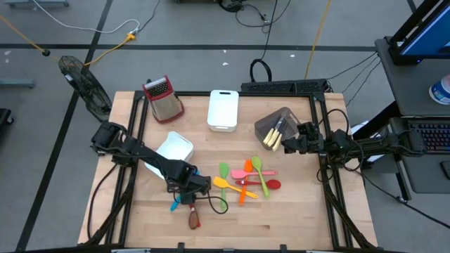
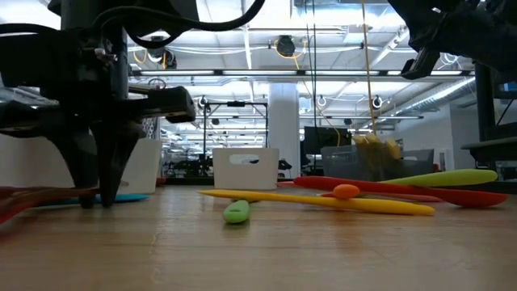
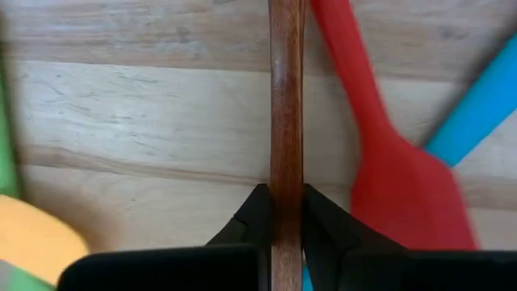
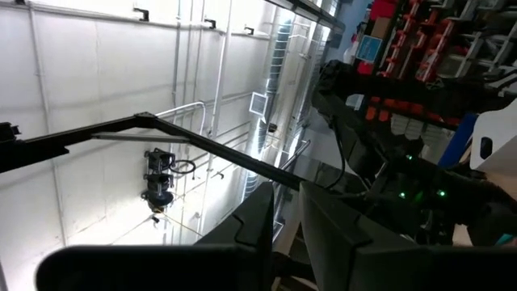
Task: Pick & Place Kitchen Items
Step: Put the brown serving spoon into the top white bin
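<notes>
From above, the left hand (image 1: 188, 191) is down on the worktop (image 1: 295, 218) over a brown wooden-handled utensil (image 1: 193, 219), left of the colourful utensil pile (image 1: 247, 180). The right hand (image 1: 287, 143) hangs by the grey bin (image 1: 275, 125).

Low view: left hand's fingers (image 2: 98, 174) reach the wood.

Left wrist: fingers pinched tight on the brown handle (image 3: 286, 121), with a red spatula (image 3: 400, 174) just beside.

Right wrist: fingers nearly together, holding nothing.

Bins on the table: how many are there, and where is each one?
3. One white bin beside the grater; a second white bin partly under the left arm; a grey bin by the right gripper. No others seem hidden.
</notes>
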